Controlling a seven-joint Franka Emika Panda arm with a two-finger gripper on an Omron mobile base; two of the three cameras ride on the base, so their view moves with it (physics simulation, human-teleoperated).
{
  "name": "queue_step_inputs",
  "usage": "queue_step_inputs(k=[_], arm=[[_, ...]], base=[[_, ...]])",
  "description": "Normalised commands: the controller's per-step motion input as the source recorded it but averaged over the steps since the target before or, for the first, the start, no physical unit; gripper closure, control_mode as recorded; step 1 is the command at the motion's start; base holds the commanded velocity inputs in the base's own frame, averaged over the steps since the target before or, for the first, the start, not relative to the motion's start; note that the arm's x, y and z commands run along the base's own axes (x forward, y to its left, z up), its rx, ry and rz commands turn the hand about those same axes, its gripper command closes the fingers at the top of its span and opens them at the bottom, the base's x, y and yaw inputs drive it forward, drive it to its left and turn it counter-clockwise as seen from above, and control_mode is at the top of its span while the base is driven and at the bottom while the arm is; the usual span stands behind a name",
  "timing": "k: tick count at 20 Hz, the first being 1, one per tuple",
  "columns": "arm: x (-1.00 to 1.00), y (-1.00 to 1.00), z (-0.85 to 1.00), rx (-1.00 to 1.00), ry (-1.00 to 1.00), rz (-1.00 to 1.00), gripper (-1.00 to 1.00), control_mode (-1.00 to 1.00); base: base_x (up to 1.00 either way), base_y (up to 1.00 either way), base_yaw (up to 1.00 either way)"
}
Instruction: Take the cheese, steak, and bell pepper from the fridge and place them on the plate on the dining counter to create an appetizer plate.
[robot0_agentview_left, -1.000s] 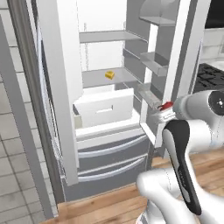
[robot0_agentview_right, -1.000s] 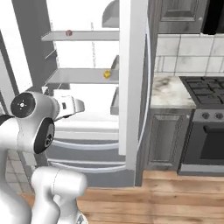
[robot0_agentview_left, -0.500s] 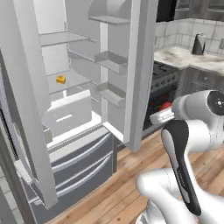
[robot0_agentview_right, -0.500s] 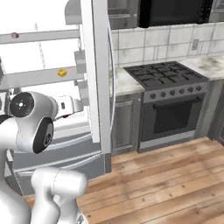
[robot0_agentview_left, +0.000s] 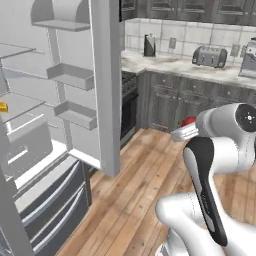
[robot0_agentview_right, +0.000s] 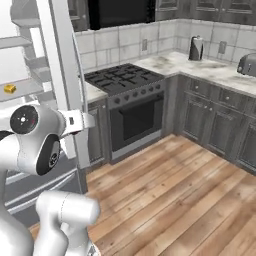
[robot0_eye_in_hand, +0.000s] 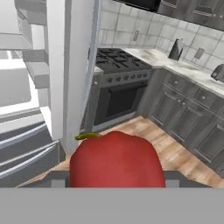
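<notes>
Gripper clamped part-way around the bell pepper, and in the hand view that red pepper bulges right up against the lens, green stem poking off to the left. Over in the left base view the pepper shows as a red dab at the end of the white arm, held out over the wooden floor, well apart from the fridge.

One cheese, a yellow chunk, sits on a shelf inside the fridge at the far left; the right base view catches it too, on the pale shelf.

Fridge door stands open, three door bins visible on its inside. One stove with black grates sits just beside the fridge. On the marble worktop: one dark kettle, one toaster. No readable writing on anything at this size.
</notes>
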Motion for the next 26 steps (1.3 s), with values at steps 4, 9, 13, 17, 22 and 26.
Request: queue_step_inputs(k=[4,9,13,17,22,26], arm=[[0.0,0.0,0.0,0.0,0.0,0.0,1.0,1.0],[0.0,0.0,0.0,0.0,0.0,0.0,1.0,1.0],[0.0,0.0,0.0,0.0,0.0,0.0,1.0,1.0],[0.0,0.0,0.0,0.0,0.0,0.0,1.0,1.0],[0.0,0.0,0.0,0.0,0.0,0.0,1.0,1.0],[0.0,0.0,0.0,0.0,0.0,0.0,1.0,1.0]], base=[[-0.61,-0.34,-0.48],[-0.57,-0.63,-0.37],[-0.44,-0.66,-0.39],[-0.38,-0.75,-0.39],[-0.29,-0.91,-0.43],[-0.16,-1.0,-0.4]])
